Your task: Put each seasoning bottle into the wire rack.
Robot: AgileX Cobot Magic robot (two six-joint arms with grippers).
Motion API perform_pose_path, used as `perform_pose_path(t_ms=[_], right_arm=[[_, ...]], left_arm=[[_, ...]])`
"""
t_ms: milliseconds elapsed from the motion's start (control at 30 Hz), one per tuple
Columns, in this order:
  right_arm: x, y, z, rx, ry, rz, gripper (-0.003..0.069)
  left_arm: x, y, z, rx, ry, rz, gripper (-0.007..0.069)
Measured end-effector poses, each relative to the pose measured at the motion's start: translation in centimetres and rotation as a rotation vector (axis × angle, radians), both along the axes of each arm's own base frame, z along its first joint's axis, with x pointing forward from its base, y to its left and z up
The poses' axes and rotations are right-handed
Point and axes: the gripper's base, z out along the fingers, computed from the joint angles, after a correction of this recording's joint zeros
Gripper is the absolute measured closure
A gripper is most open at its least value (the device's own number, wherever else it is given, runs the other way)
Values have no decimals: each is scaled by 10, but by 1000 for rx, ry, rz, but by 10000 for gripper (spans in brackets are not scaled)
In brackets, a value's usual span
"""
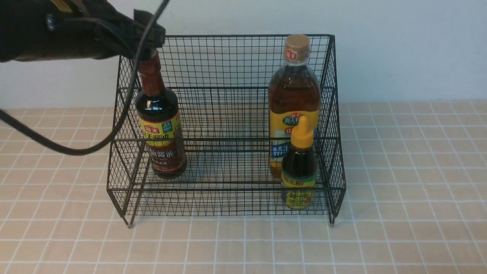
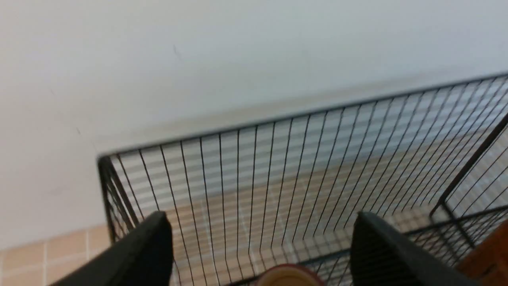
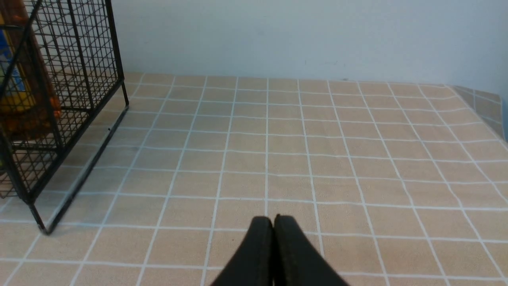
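Directly beneath the left pincer [image 2: 260, 238], its black fingers [image 2: 147, 246] spread wide apart and grasping nothing, the red-brown cap [image 2: 289, 276] of the dark bottle [image 1: 161, 125] shows in the gap, untouched on either side. That bottle stands upright on the wire rack [image 1: 228, 61] at its left end. Well off to the pincer's right, the small dark bottle [image 1: 299, 167] with a yellow nozzle cap stands on the front tier, the tall amber bottle [image 1: 293, 91] just behind it. Beyond the rack's right side, the right pincer [image 3: 274, 226] is clenched, empty, over the tiled counter [image 3: 317, 159].
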Motion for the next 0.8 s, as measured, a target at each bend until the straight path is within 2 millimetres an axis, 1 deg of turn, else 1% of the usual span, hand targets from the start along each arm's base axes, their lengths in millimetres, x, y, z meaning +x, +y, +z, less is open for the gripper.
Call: perform_pose_path(t_ms=[33,100,167,200,233,300,367,467,567,600,667,700,800], right_arm=[[0,0,0,0,0,0,673],[0,0,0,0,0,0,673],[0,0,0,0,0,0,673],[0,0,0,0,0,0,673],[0,0,0,0,0,0,673],[0,0,0,0,0,0,673],[0,0,0,0,0,0,673],[0,0,0,0,0,0,673],[0,0,0,0,0,0,673],[0,0,0,0,0,0,673],[0,0,0,0,0,0,673],[0,0,0,0,0,0,673],[0,0,0,0,0,0,673]], left_arm=[[-6,1,7,-5,-22,0,99],[-21,5,22,-12,-57,-4,158],[-44,9,39,-17,-82,-16,266],[-54,10,43,-13,-72,-25,322],[-66,12,49,-9,-66,-36,416],[-91,16,58,-2,-45,-57,542],[-114,20,62,1,-33,-70,603],[-142,26,58,-19,-35,-69,628],[-175,33,47,-57,-52,-57,631],[-180,35,42,-66,-46,-54,631],[-203,40,29,-81,-61,-51,631],[-205,40,28,-83,-63,-51,631],[-235,47,10,-90,-89,-54,631]])
